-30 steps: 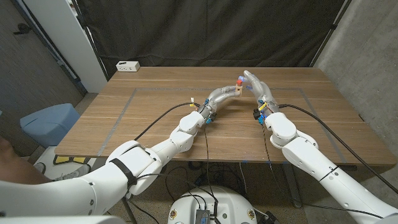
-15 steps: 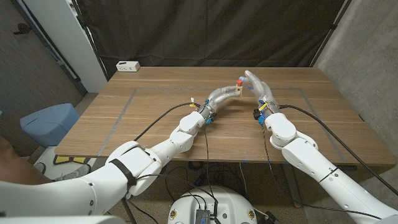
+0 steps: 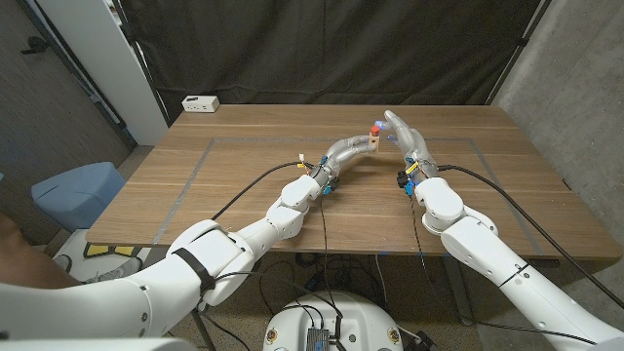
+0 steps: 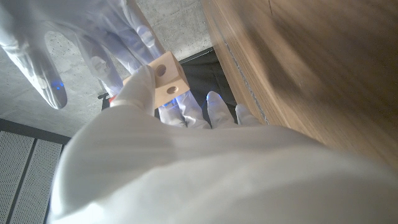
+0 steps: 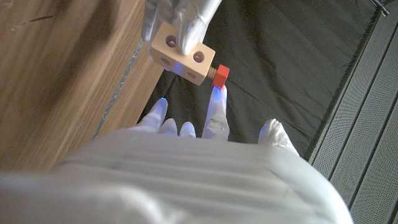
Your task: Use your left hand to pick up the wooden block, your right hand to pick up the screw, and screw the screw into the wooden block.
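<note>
Above the table the left hand and right hand crowd one spot near the far middle, with the block and red-headed screw between them. Bare wood lies on both sides of them. A white box stands well apart at the far left corner.

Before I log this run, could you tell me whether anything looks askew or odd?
Nothing stands out. The left robot hand holds the wooden block off the table, and the red-headed screw sits in its side at the right robot hand.
</note>
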Available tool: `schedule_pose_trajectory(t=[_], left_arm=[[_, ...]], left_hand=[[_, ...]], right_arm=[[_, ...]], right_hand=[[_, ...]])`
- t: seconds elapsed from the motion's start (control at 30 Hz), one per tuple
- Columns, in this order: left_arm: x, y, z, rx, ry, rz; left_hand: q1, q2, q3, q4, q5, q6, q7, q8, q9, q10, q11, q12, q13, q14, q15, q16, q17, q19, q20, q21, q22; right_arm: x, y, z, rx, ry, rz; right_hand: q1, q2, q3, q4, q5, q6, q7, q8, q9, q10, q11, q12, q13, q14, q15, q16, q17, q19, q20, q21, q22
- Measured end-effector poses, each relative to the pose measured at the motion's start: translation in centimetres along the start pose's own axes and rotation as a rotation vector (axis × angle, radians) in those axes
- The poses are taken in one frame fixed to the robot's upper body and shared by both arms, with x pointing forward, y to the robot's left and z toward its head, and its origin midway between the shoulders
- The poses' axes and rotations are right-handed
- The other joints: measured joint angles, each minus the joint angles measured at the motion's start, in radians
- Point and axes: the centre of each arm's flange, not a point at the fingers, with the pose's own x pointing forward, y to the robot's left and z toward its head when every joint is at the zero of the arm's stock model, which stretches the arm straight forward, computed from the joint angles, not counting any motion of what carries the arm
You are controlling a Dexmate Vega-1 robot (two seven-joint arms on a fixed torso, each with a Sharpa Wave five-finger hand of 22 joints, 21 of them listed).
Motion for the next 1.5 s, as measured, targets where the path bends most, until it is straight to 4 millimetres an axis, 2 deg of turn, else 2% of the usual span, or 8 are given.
schedule_pose_trajectory(t=[0.33,0.63,1.03,1.5], left_arm=[[-0.01,0.11,-0.11,-0.003,0.005,0.003],[0.09,0.18,-0.21,-0.007,0.011,0.006],[0.18,0.24,-0.33,-0.012,0.018,0.008],[0.3,0.34,-0.46,-0.018,0.027,0.008]], left_hand=[[0.0,0.0,0.0,0.0,0.0,0.0,0.0,0.0,0.0,0.0,0.0,0.0,0.0,0.0,0.0,0.0,0.0,0.0,0.0,0.0,0.0],[0.001,0.0,0.0,0.0,-0.001,0.0,0.0,0.0,0.001,0.0,0.0,0.0,0.0,0.0,0.0,0.0,0.0,0.0,0.0,0.0,0.0],[0.001,0.0,0.0,0.0,-0.001,0.0,0.0,0.0,0.001,0.0,0.0,0.0,0.0,0.004,-0.004,0.0,0.0,0.004,-0.004,0.0,0.0],[0.001,0.0,0.0,0.0,0.0,0.0,0.0,0.0,0.0,0.0,0.0,0.0,0.0,0.003,-0.004,0.0,0.0,0.004,-0.004,0.0,0.0]], right_arm=[[-0.05,0.03,-0.13,0.002,0.006,-0.007],[-0.15,0.03,-0.28,0.003,0.012,-0.017],[-0.15,0.03,-0.32,0.003,0.015,-0.024],[0.0,0.03,-0.19,-0.001,0.015,-0.018]], right_hand=[[0.0,0.0,0.004,-0.004,0.0,0.025,0.0,0.0,0.005,0.019,-0.003,0.0,0.0,0.017,-0.006,0.004,0.0,0.012,-0.002,0.0,0.0],[0.0,0.0,0.012,-0.012,0.0,0.088,0.006,0.014,0.004,0.055,-0.023,0.005,0.0,0.045,-0.012,0.004,-0.005,0.041,0.002,0.007,0.0],[0.0,0.0,0.021,-0.02,0.0,0.162,0.01,0.025,0.005,0.116,-0.032,0.016,0.0,0.071,-0.024,0.008,-0.005,0.064,0.0,0.007,0.0],[0.005,0.005,0.025,-0.025,0.0,0.231,0.02,0.036,0.006,0.148,-0.052,0.016,0.0,0.093,-0.036,0.008,-0.005,0.084,-0.002,0.007,0.0]])
